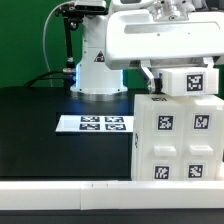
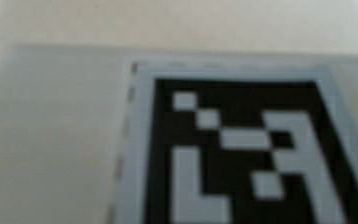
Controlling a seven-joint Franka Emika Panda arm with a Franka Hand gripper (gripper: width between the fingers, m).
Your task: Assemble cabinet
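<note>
A blurred tag (image 2: 229, 150) is filling the wrist view, running off its edge; the arm (image 1: 150, 35) is overrunning the exterior view's top.

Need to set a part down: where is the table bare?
Bare black table on the exterior view's left of the marker board, and the strip between that board and the front white rail. Crowded at that view's right: cabinet under the arm.

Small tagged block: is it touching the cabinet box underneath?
Cannot tell. Exterior view: small block and cabinet box edges blur white on white; wrist view shows only a tag.
</note>
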